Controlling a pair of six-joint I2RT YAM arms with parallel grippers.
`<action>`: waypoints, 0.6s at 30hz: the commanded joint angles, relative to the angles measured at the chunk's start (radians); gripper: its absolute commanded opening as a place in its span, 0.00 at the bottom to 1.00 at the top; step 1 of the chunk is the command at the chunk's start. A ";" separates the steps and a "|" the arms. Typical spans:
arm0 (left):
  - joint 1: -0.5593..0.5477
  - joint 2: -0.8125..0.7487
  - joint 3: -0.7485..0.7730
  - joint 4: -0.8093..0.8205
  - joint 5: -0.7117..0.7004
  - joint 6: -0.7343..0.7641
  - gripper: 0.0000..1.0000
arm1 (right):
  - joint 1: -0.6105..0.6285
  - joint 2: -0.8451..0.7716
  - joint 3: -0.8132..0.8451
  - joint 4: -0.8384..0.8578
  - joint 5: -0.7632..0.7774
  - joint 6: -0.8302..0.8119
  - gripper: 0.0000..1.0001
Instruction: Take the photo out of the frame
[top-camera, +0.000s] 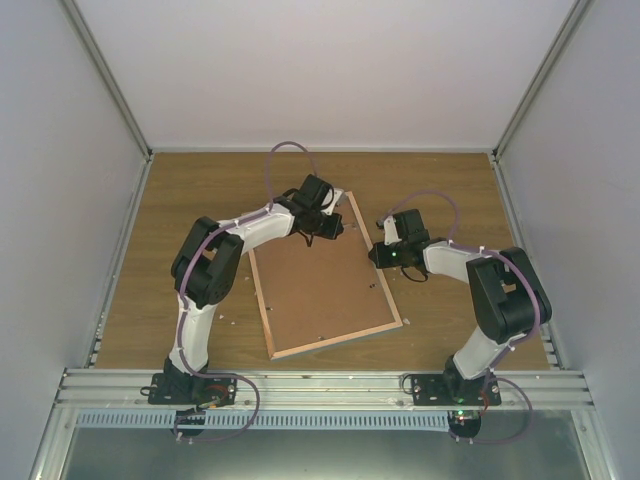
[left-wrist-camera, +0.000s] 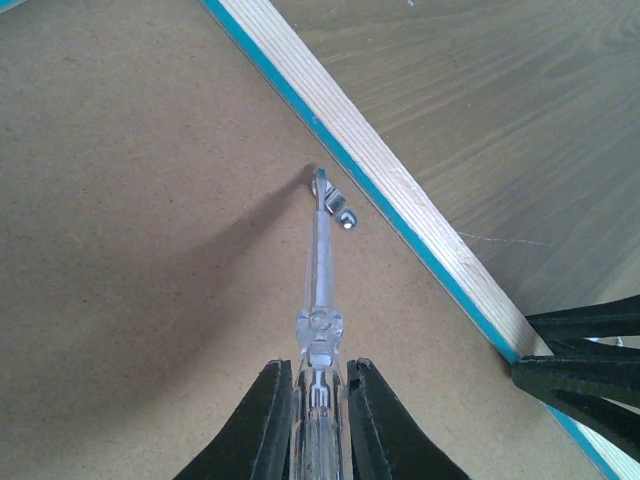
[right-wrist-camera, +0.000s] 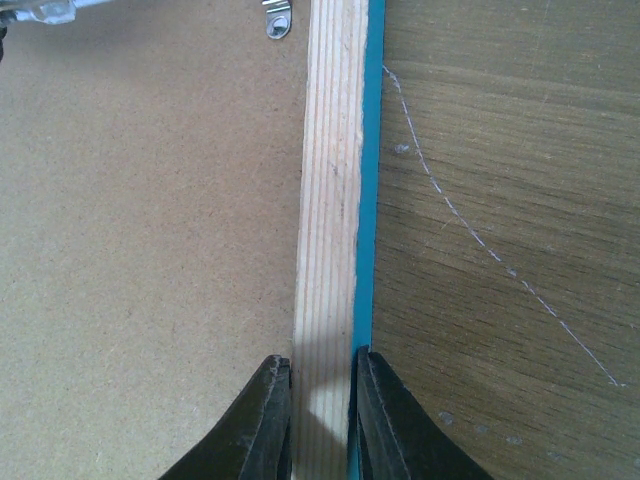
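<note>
**Frame Face-Down, Backing Seated Inside Its Rim**

The frame (top-camera: 330, 290) lay back-up near the middle of the wood-grain counter (top-camera: 450, 190), its long sides running roughly from 11 to 5 o'clock in the top view. Inside its rim (right-wrist-camera: 328, 200) sat a fibreboard backing (top-camera: 315, 285), a flat, matte brown sheet with a fine speckled texture. The rim was a narrow strip of pale, straight-grained wood, and a thin turquoise edge (right-wrist-camera: 366, 200) ran along its outer side. The photo did not show in any view, as only the frame's back faced up.

The left end effector (left-wrist-camera: 318, 375) hung over the frame's 12 o'clock end, its black fingers closed narrow on a clear, see-through tool (left-wrist-camera: 322, 290). The slim shaft of the tool reached forward to a small shiny metal tab (left-wrist-camera: 335, 205) on the backing, just inside the rim.

The right end effector (right-wrist-camera: 322, 370) was at the frame's 2 o'clock side. Its fingers pinched the rim, one on the backing side and one against the turquoise edge. A faint curved scratch (right-wrist-camera: 470, 230) marked the counter beside it.
</note>
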 joint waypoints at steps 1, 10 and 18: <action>0.004 -0.010 -0.020 0.057 -0.011 -0.023 0.00 | 0.011 0.008 0.001 0.017 -0.011 -0.024 0.00; 0.009 -0.099 -0.093 0.074 -0.038 -0.035 0.00 | 0.012 0.000 0.002 0.009 0.029 -0.004 0.01; 0.034 -0.305 -0.289 0.134 -0.068 -0.066 0.00 | 0.010 -0.045 -0.011 -0.001 0.140 0.088 0.01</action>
